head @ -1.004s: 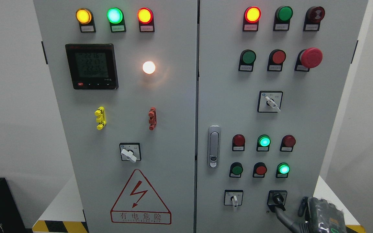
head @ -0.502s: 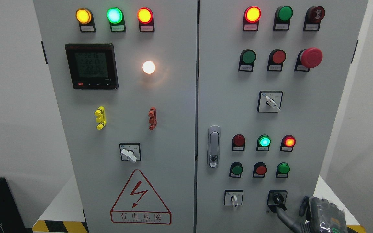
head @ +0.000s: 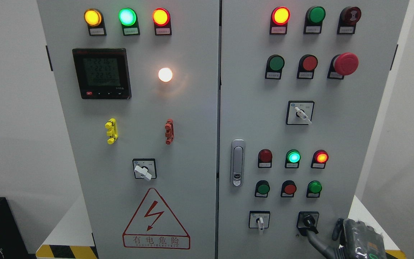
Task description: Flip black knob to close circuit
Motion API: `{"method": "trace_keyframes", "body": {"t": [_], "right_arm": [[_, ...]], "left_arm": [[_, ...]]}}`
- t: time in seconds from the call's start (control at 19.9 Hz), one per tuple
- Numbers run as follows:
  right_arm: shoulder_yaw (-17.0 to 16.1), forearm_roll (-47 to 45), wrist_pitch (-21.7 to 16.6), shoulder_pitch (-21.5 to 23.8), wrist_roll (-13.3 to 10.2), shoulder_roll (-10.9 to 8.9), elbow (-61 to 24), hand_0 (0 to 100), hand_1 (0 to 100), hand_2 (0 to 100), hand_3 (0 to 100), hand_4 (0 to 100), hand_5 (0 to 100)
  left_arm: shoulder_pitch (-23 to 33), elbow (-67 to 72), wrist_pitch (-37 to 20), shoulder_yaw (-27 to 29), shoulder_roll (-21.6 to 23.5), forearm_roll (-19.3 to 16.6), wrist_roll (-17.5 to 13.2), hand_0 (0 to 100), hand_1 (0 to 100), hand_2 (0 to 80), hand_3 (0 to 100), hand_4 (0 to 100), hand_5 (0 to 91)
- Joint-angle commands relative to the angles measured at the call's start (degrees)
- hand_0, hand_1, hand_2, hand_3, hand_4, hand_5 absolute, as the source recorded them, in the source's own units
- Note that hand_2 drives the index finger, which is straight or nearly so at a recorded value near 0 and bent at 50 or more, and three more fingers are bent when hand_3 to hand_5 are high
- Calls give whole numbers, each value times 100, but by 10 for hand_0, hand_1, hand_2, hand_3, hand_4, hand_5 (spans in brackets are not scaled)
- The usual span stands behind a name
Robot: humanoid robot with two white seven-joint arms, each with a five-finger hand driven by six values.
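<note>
The right hand (head: 350, 239), rising from the lower right, held a finger (head: 313, 235) on the black knob (head: 308, 220) low on the cabinet's right door (head: 336, 136), just left of the palm; any grasp unclear.

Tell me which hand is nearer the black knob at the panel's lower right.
Right. The right hand sits just right of the black knob, with a finger reaching it from below. The left hand is out of view.
</note>
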Motion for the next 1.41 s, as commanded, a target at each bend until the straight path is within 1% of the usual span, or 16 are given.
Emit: {"method": "trace_keyframes", "body": {"t": [0.0, 0.25, 0.65, 0.8, 1.0, 1.15, 1.35], "right_arm": [[28, -22, -15, 24, -8, 15, -84, 0, 223, 726, 895, 700, 684], [89, -49, -41, 129, 1, 15, -189, 0, 223, 727, 895, 700, 683], [353, -119, -85, 288, 1, 24, -260, 0, 223, 730, 897, 700, 686], [441, -207, -208, 349, -8, 24, -269, 0, 223, 731, 898, 701, 687], [511, -426, -234, 542, -17, 15, -391, 0, 224, 731, 898, 702, 687], [590, -567, -445, 639, -105, 24, -471, 0, 226, 724, 892, 702, 683], [617, -847, -550, 753, -263, 24, -629, 0, 226, 679, 864, 685, 665]], "left_arm": [[0, 132, 5, -114, 0, -123, 4, 0, 0, 0, 0, 0, 0], [0, 123, 5, -114, 0, -114, 4, 0, 0, 0, 0, 0, 0], [0, 123, 5, -114, 0, -123, 4, 0, 0, 0, 0, 0, 0], [0, 123, 5, -114, 0, -114, 4, 0, 0, 0, 0, 0, 0], [0, 123, 5, -114, 0, -114, 4, 0, 0, 0, 0, 0, 0], [0, 123, 5, -114, 0, -123, 4, 0, 0, 0, 0, 0, 0], [0, 123, 5, -114, 0, -114, 4, 0, 0, 0, 0, 0, 0]]}}
